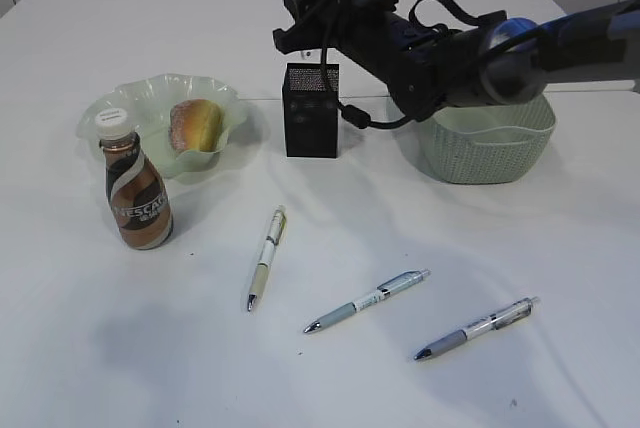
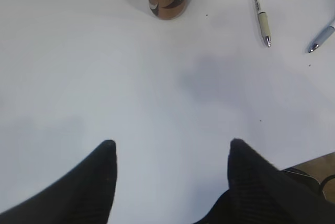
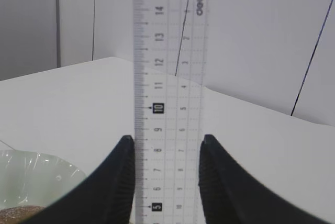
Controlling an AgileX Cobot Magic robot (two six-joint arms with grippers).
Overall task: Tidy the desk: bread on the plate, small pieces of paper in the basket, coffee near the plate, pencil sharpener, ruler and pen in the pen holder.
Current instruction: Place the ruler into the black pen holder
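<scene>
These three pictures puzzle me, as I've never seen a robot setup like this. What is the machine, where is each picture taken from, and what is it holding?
It is a two-armed robot at a white desk. One picture looks down from in front; the other two come from cameras on each wrist. The right gripper pinches a clear ruler upright, above a black mesh pen holder. The left gripper hangs open and empty. On the desk: bread in a wavy green plate, a coffee bottle, a green basket and three pens.
</scene>
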